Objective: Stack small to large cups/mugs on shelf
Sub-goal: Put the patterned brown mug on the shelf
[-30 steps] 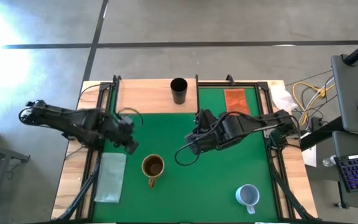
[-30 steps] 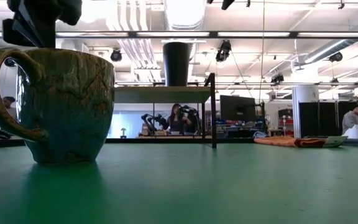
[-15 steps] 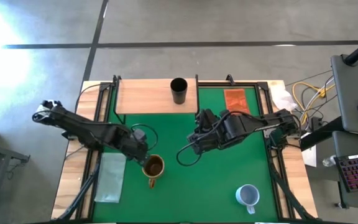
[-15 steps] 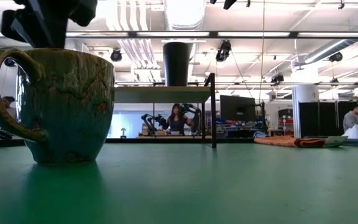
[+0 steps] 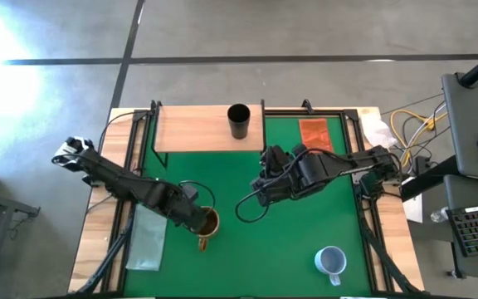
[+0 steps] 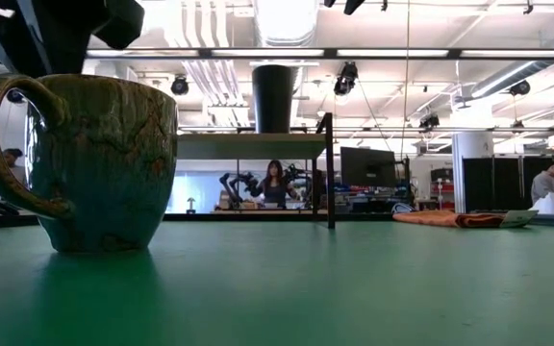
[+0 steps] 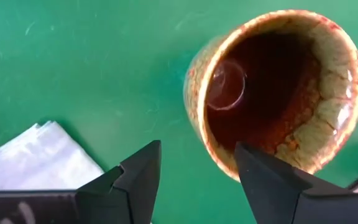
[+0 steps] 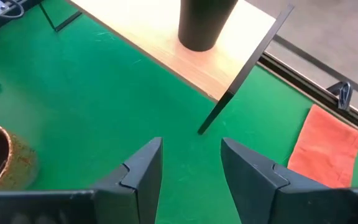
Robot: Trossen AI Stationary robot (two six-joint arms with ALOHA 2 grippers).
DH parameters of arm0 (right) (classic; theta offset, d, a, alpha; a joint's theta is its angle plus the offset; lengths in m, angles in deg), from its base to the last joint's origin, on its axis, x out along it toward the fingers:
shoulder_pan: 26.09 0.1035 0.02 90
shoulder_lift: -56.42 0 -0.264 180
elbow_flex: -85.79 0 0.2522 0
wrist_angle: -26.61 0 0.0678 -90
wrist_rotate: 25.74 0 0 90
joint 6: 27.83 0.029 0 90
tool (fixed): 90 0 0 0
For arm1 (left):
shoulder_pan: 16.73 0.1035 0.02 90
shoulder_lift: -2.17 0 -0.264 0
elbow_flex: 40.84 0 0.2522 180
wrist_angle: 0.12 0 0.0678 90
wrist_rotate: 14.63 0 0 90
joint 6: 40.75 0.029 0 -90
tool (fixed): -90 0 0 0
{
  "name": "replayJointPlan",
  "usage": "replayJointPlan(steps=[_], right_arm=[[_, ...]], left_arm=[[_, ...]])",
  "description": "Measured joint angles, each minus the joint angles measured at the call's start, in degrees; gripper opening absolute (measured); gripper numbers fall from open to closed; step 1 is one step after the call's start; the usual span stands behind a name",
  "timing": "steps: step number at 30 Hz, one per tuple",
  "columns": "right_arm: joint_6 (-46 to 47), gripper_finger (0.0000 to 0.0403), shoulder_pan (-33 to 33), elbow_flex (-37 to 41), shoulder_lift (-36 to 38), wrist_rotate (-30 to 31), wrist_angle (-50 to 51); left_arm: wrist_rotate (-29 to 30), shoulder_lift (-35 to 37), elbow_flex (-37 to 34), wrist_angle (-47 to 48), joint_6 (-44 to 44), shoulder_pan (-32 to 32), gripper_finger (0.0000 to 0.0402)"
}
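The brown-mustard mug (image 5: 206,223) stands upright on the green mat, its handle toward the near edge. My left gripper (image 7: 197,155) hangs open over the mug's left rim (image 7: 229,158), and no touch shows. The small black cup (image 5: 238,121) stands upright on the wooden shelf (image 5: 189,129) at the far edge. The pale blue-grey mug (image 5: 331,261) stands at the near right. My right gripper (image 8: 191,146) waits open over mid-table, near the shelf's right leg.
An orange cloth (image 5: 314,134) lies on the mat right of the shelf. A pale folded cloth (image 5: 148,237) lies left of the brown mug, under my left arm. Green mat lies bare between the two mugs. A person shows in the room beyond.
My left gripper has travelled from beside the shelf's near-left leg toward the table's right and near edges, and now hangs over the brown mug. The mug, the black cup and my right arm have kept still.
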Motion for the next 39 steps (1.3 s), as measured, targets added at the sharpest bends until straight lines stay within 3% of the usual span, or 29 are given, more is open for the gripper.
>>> replayJointPlan(steps=[18,21,28,33,35,39], right_arm=[[0.54,0.0157,0.0,0.0,0.0,0.54,0.0],[0.68,0.0157,0.0,0.0,0.0,0.55,0.0],[0.24,0.0157,0.0,0.0,0.01,0.73,0.0],[-0.42,0.0157,0.0,0.0,0.0,0.86,0.0],[-0.65,0.0157,0.0,0.0,0.0,0.88,0.0],[-0.72,0.0157,0.0,0.0,0.01,0.88,0.0]], left_arm=[[-2.23,-8.35,-0.12,-3.88,2.51,-0.75,0.0188],[-2.25,-8.19,-0.11,-3.87,2.57,-0.14,0.0158],[-1.87,-7.85,-0.14,-3.81,2.86,0.17,0.0017],[0.19,-9.3,-0.24,-3.75,3.27,0.74,0.0056],[-1.62,-10.08,-0.32,-4.11,4.94,1.43,0.0072],[-3.63,-10.2,-0.29,-3.94,7.36,2.46,0.0034]])
